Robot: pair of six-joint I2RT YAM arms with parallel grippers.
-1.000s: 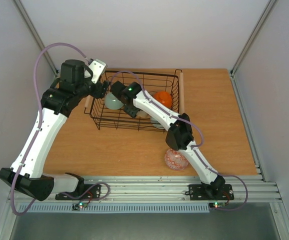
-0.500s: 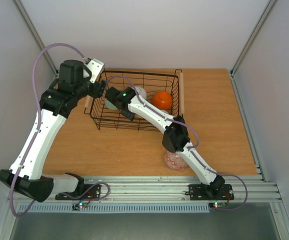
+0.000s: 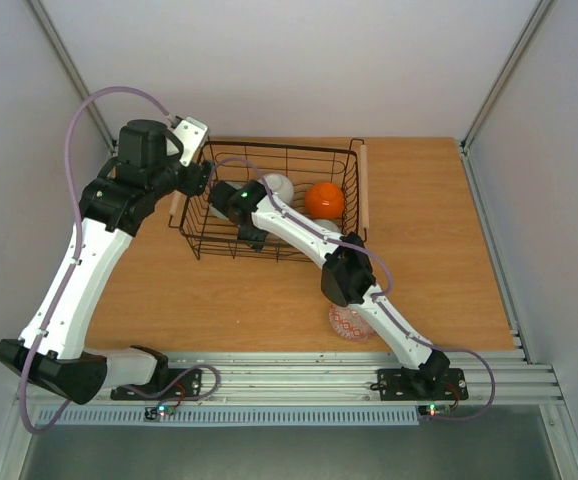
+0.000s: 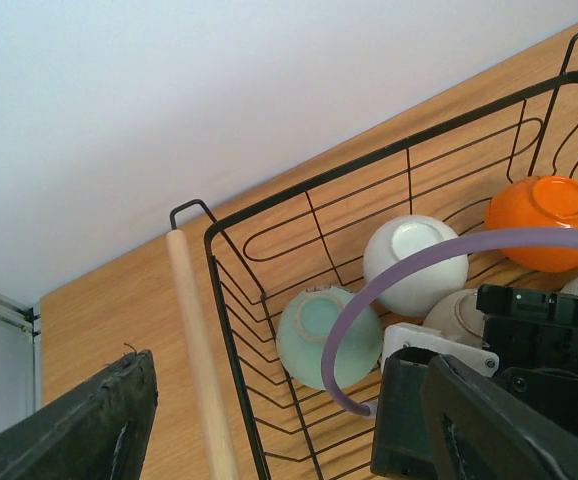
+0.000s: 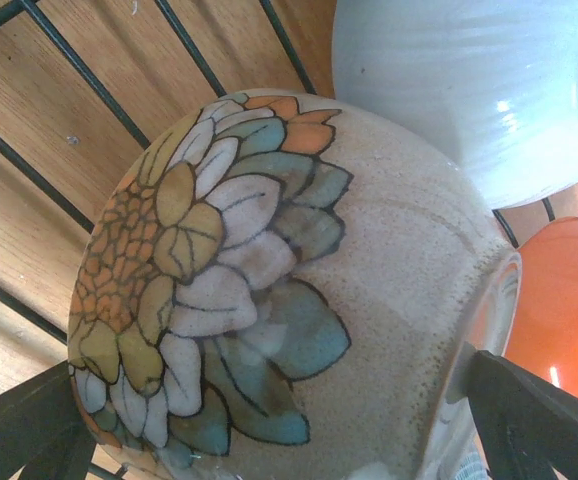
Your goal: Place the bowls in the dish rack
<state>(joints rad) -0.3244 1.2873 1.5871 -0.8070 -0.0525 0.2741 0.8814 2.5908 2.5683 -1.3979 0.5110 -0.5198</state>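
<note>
The dish rack is a black wire basket with wooden handles at the back of the table. In the left wrist view a celadon bowl, a white bowl, an orange bowl and a beige bowl lie upside down in it. My right gripper reaches down into the rack's left half. Its open fingers straddle the beige flowered bowl, which rests on the wires. My left gripper hangs open over the rack's left handle, holding nothing. A red-patterned bowl sits on the table, half hidden under the right arm.
The right arm's purple cable loops across the rack in the left wrist view. Walls close in on the table at the left, back and right. Bare wood lies to the right of the rack.
My right arm has moved deeper into the rack, uncovering the white bowl and covering the celadon one. Its jaws have spread wider. The left arm has stayed put.
</note>
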